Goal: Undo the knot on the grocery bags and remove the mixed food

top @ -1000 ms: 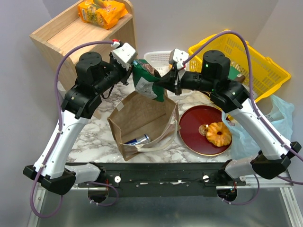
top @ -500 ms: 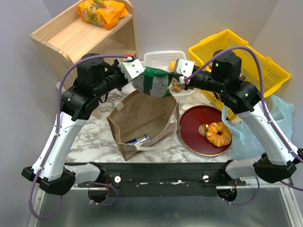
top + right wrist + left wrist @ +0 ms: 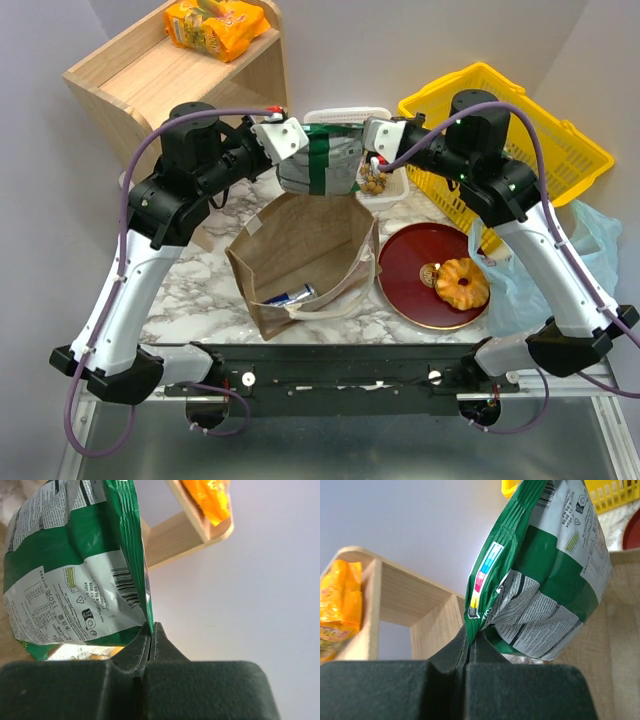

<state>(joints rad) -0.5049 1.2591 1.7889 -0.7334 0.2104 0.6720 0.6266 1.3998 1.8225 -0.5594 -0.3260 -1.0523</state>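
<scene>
Above the brown paper bag (image 3: 300, 250), the left gripper (image 3: 290, 150) pinches one side seam of the green snack packet (image 3: 320, 168), and the right gripper (image 3: 365, 150) pinches the other end of the same seam. Only the wrist views show both jaw pairs pressed fully closed on the foil. One packet, two grippers. Right of the bag, seen only from overhead, one ring pastry (image 3: 462, 283) lies on one red plate (image 3: 405, 255).

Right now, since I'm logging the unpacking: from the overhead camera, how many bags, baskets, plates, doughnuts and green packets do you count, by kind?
Bags: 2, paper bag and blue plastic bag
Yellow basket: 1
White basket: 1
Red plate: 1
Doughnut: 1
Green packet: 1
Total: 7
</scene>
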